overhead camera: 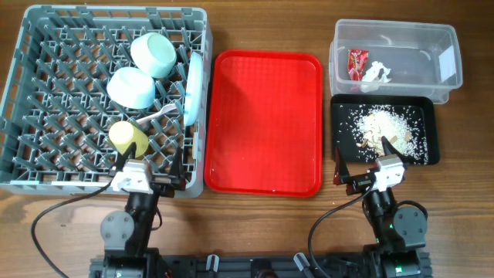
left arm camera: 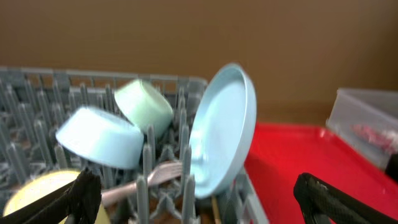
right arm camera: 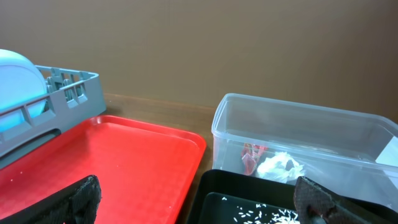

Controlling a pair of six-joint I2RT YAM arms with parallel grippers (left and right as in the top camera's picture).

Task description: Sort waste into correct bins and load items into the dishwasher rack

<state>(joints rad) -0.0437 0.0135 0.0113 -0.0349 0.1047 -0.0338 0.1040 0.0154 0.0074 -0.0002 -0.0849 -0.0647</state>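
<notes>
The grey dishwasher rack [overhead camera: 46, 166] at the left holds two blue-green bowls [overhead camera: 153, 54] [overhead camera: 133, 86], a yellow cup [overhead camera: 127, 137], a pale plate [overhead camera: 193, 86] on edge and a white fork [overhead camera: 158, 116]. The clear tub [overhead camera: 444, 77] holds the red wrapper [overhead camera: 356, 63] and white napkin [overhead camera: 378, 72]. The black tray [overhead camera: 343, 147] holds beige food scraps [overhead camera: 386, 131]. My left gripper [overhead camera: 149, 171] is open and empty at the rack's front edge. My right gripper [overhead camera: 361, 166] is open and empty at the black tray's front edge.
A bare red serving tray [overhead camera: 266, 123] lies between the rack and the bins. The left wrist view shows the plate [left arm camera: 224, 127], bowls [left arm camera: 102, 137] and fork [left arm camera: 155, 175] among the pegs. The right wrist view shows the tub [right arm camera: 298, 134] and red tray [right arm camera: 124, 162].
</notes>
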